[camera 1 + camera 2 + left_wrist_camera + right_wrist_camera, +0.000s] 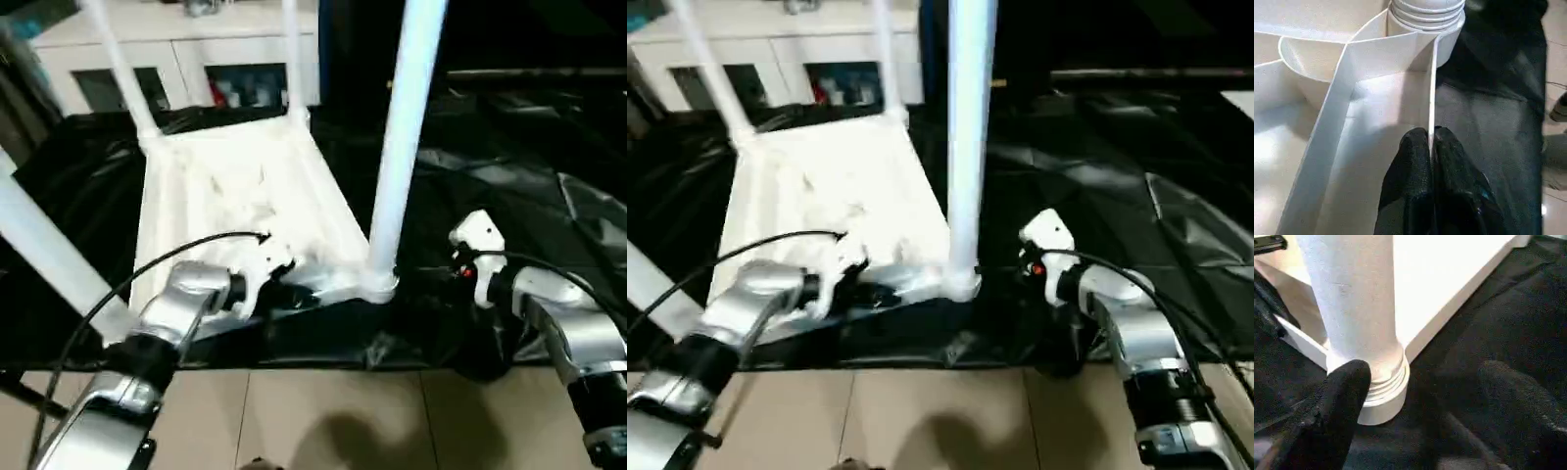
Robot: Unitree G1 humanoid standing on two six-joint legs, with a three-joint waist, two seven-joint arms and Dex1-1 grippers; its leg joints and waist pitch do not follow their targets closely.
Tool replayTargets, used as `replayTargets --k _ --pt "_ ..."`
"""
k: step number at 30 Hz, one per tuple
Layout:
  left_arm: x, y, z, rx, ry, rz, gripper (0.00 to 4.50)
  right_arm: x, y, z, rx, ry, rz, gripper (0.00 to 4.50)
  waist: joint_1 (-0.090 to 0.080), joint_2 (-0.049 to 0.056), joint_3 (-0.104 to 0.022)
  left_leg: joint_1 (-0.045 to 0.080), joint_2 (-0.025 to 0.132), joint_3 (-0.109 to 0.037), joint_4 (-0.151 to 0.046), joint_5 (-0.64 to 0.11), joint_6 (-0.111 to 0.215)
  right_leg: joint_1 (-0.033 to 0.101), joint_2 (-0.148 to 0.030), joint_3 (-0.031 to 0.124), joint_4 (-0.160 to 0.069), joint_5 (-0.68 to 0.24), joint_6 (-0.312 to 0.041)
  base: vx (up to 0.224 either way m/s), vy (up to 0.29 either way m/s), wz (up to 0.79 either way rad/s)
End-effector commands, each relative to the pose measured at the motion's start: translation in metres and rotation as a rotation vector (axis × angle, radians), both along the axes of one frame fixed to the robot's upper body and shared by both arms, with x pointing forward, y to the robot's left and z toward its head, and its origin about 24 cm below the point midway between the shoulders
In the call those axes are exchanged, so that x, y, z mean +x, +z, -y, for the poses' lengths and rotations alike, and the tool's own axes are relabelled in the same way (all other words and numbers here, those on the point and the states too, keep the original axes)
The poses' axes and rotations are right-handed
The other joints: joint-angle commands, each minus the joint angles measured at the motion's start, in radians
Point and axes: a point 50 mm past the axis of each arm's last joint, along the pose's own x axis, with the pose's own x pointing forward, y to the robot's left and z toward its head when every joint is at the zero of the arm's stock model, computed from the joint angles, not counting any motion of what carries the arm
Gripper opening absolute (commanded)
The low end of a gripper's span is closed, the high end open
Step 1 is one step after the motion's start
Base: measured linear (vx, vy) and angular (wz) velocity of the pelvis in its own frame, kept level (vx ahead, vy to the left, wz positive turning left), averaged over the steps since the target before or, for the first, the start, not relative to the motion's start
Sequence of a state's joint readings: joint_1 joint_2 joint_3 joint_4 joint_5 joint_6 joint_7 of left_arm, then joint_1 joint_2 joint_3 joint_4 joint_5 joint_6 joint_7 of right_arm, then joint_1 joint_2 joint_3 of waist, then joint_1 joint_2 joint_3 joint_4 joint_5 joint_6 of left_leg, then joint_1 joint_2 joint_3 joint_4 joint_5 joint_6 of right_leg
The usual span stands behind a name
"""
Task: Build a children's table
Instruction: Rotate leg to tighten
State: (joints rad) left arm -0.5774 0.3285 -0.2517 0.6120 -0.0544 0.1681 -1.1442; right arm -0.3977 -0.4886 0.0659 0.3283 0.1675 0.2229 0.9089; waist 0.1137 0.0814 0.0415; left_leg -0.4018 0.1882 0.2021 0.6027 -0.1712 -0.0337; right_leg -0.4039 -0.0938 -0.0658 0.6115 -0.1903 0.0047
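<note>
The children's table lies upside down on black sheeting, and its white ribbed tabletop [245,186] faces up. Legs stand in its corner sockets: a near right leg [402,147], a near left leg [49,255], and two far legs [122,69] [292,59]. My left gripper [1430,134] is shut on the thin rim wall [1432,88] of the tabletop's near edge, close to the near right socket [1425,14]. My right gripper [1425,377] stands open just right of that leg's ringed base [1383,391], and one fingertip [1347,387] is close beside it.
A white cabinet with glass doors [196,59] stands behind the work. Crumpled black sheeting [509,166] spreads to the right. Tan floor tiles [323,421] run along the near side. A black cable [118,289] loops over my left forearm.
</note>
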Motion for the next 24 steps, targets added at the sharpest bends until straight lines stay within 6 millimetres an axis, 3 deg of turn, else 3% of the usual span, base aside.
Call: replayTargets --k 1,4,5,6,10,15,16,24 --pt "-0.003 0.01 0.012 -0.077 -0.072 0.005 0.0 -0.003 -0.005 -0.012 -0.002 0.084 -0.018 4.24 0.0 -0.025 -0.067 0.027 0.047 -0.024 -0.068 -0.189 0.071 0.042 -0.059 0.037 -0.067 -0.187 -0.229 0.0 0.0 0.0" --pt "-0.004 0.012 0.012 -0.081 -0.076 0.013 0.0 -0.002 -0.008 -0.02 -0.004 0.122 -0.025 4.42 0.0 -0.035 -0.067 0.027 0.045 -0.023 -0.067 -0.179 0.072 0.043 -0.061 0.038 -0.067 -0.181 -0.227 0.0 0.0 0.0" --pt "-0.004 0.012 0.012 -0.081 -0.075 0.014 0.0 -0.002 -0.008 -0.021 -0.004 0.127 -0.025 4.42 0.0 -0.033 -0.067 0.026 0.045 -0.023 -0.067 -0.173 0.073 0.042 -0.06 0.038 -0.066 -0.176 -0.229 0.0 0.0 0.0" --pt "-0.004 0.013 0.013 -0.084 -0.073 0.015 0.0 -0.002 -0.01 -0.026 -0.001 0.153 -0.033 4.42 -0.001 -0.04 -0.068 0.025 0.044 -0.022 -0.066 -0.162 0.078 0.042 -0.059 0.037 -0.066 -0.163 -0.23 0.0 0.0 0.0" --pt "-0.004 0.013 0.014 -0.079 -0.066 0.023 0.0 0.004 -0.012 -0.035 -0.022 0.158 -0.013 4.42 0.004 -0.036 -0.071 0.024 0.044 -0.022 -0.062 -0.123 0.094 0.041 -0.058 0.037 -0.058 -0.119 -0.242 0.0 0.0 0.0" --pt "-0.004 0.013 0.013 -0.073 -0.053 0.029 0.0 0.012 -0.013 -0.04 -0.028 0.132 -0.002 4.42 0.004 -0.035 -0.069 0.025 0.043 -0.021 -0.063 -0.135 0.082 0.042 -0.058 0.038 -0.06 -0.14 -0.237 0.0 0.0 0.0" --pt "-0.003 0.013 0.013 -0.072 -0.052 0.029 0.0 0.013 -0.013 -0.041 -0.021 0.137 -0.002 4.17 0.004 -0.035 -0.069 0.025 0.043 -0.021 -0.063 -0.137 0.084 0.042 -0.058 0.038 -0.06 -0.137 -0.237 0.0 0.0 0.0" --pt "-0.004 0.011 0.011 -0.064 -0.042 0.028 0.0 0.012 -0.015 -0.042 0.006 0.165 -0.009 3.62 0.005 -0.032 -0.071 0.025 0.043 -0.022 -0.061 -0.135 0.088 0.042 -0.058 0.037 -0.059 -0.123 -0.241 0.0 0.0 0.0"
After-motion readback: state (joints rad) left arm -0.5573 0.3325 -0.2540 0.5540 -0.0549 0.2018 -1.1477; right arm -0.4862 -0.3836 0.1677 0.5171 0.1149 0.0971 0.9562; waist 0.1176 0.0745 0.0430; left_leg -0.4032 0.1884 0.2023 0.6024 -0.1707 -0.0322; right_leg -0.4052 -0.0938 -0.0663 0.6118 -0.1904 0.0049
